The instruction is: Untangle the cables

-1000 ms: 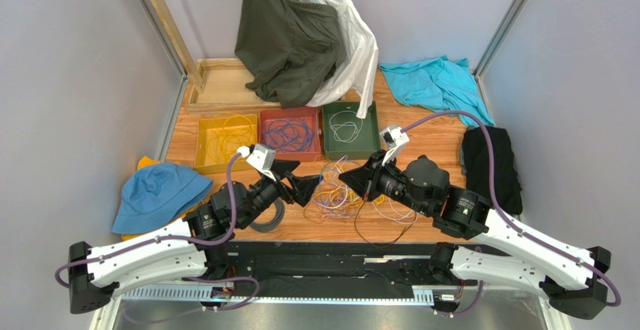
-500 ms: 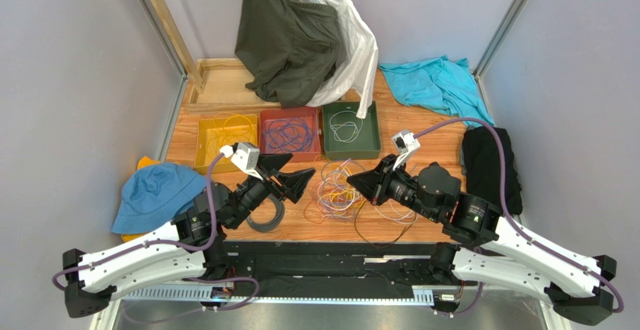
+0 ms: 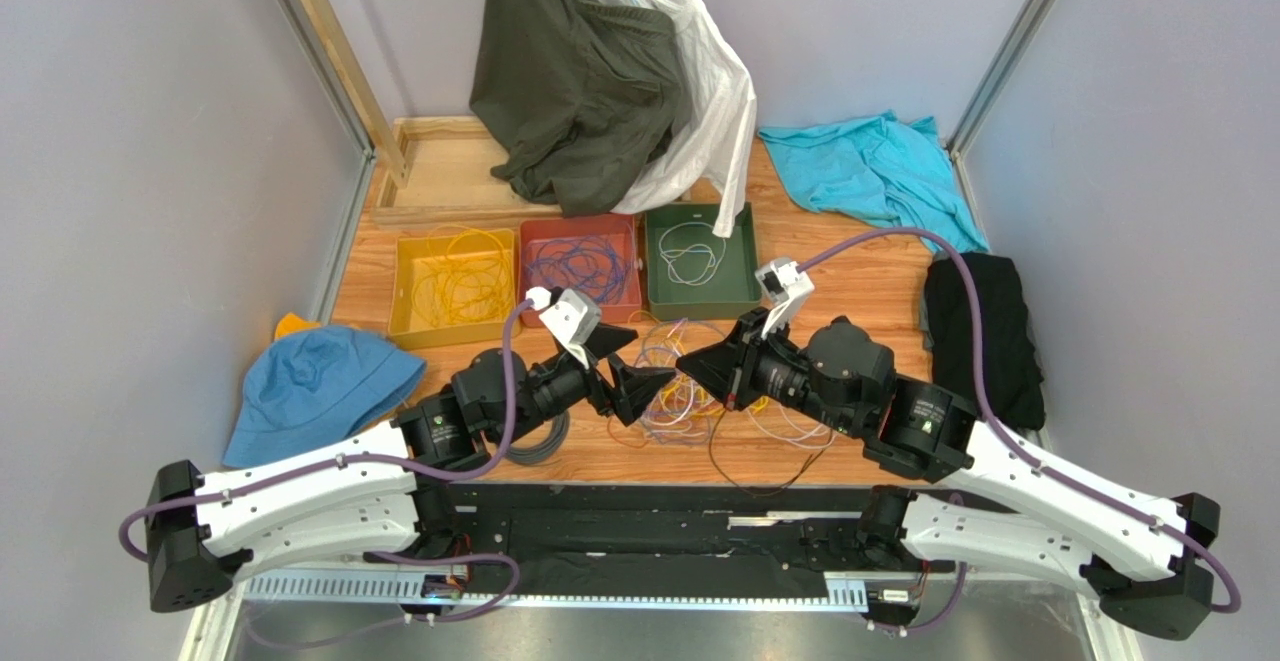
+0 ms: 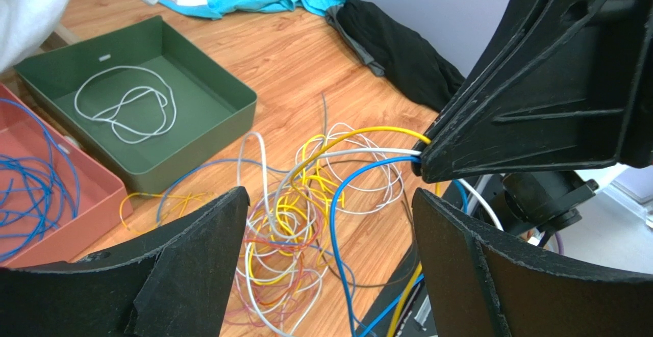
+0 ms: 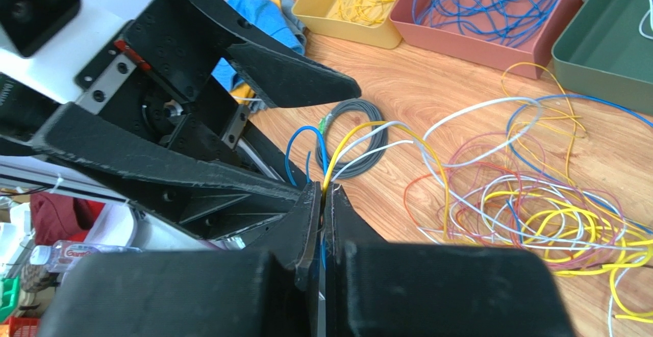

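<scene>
Wooden tabletop (image 3: pixel 864 274) here, and the cables (image 3: pixel 684 388) are sitting in a loose tangle in the middle of it, just in front of the three trays. We can see yellow, white, blue, reddish and purple loops all piled over each other.

The right gripper (image 5: pixel 322 199) is clamped tight on a few of them. A yellow, a white and a blue one come straight out from between its closed fingertips and arc down into the pile.

The left gripper (image 4: pixel 329 194) is spread wide and holding nothing. From its own wrist camera we see one finger either side of the heap, with the right gripper's tip just past the right-hand one.

Behind the tangle, the yellow tray (image 3: pixel 403 294) has yellow wires in it, the red tray (image 3: pixel 579 315) has blue ones, and the green tray (image 3: pixel 703 310) has one white loop. There's also a grey coil (image 3: pixel 544 448) lying flat near the left arm, apart from the main mess.
</scene>
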